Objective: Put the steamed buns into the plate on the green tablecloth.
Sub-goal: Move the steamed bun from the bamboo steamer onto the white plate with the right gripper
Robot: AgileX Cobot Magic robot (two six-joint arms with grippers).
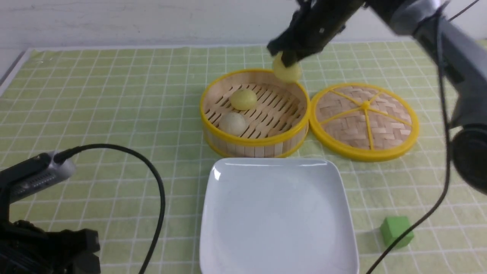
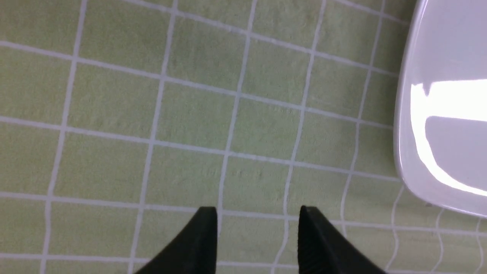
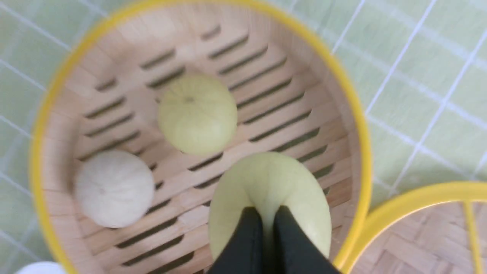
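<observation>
The right tool (image 3: 266, 215) is clamped on a pale yellow bun (image 3: 270, 179), its two black fingers (image 3: 247, 243) pressed close together and denting the soft top; in the front view that bun hangs above the far rim of the bamboo steamer (image 1: 255, 146). Inside the steamer lie a second yellow bun (image 1: 243, 99) and, nearer the robot, a greyish-beige bun (image 1: 233, 123), apart from each other. The woven lid (image 1: 365, 121) lies flat just right of the steamer, their yellow rims close together. The white plate (image 1: 277, 217) sits just in front of the steamer, and a green cube (image 1: 396, 231) rests to its right. The left tool (image 2: 257, 213) stands open above the green tablecloth (image 2: 152, 114), near the plate's edge.
</observation>
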